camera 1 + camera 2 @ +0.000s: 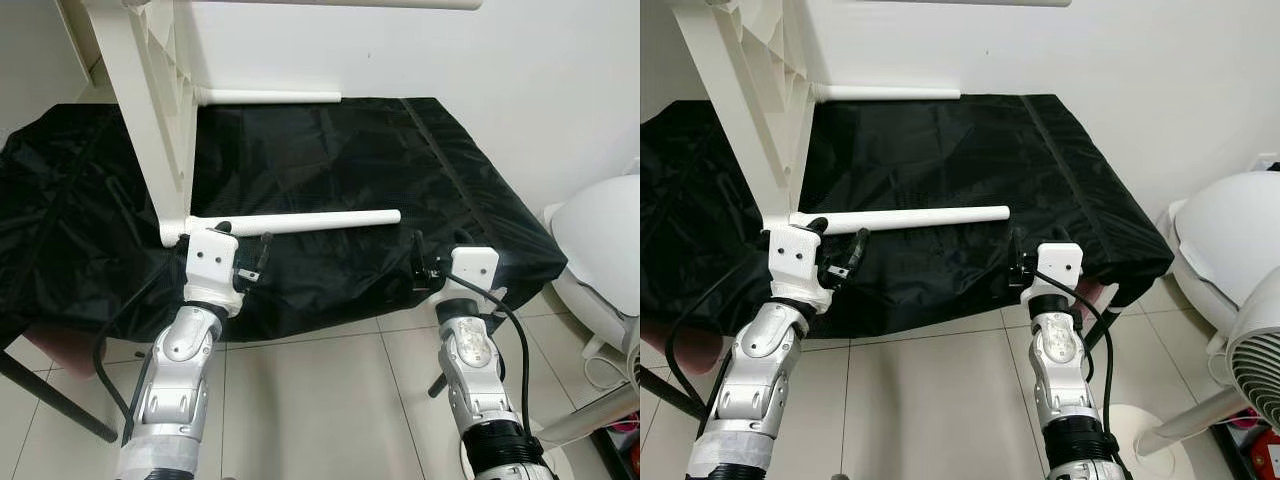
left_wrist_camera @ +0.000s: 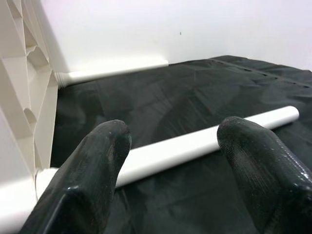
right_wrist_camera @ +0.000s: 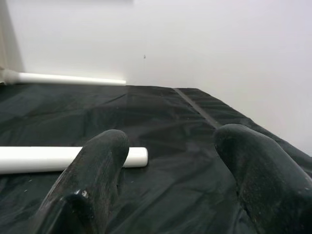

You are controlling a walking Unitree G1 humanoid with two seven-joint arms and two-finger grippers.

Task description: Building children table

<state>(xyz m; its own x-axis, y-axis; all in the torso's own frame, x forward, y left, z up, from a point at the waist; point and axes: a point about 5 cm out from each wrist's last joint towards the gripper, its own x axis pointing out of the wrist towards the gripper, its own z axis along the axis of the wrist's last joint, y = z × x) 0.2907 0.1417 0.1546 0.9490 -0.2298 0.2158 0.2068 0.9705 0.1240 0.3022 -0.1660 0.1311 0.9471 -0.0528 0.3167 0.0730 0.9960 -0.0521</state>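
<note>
Presently, stock:
Near leg: lying screwed into frame, right end free.
Left end effector: open, beside socket.
Right end effector: open, empty.

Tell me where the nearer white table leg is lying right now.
The nearer white leg lies across the black cloth near its front edge, joined at its left end to the upright white tabletop, just beyond the left gripper.
</note>
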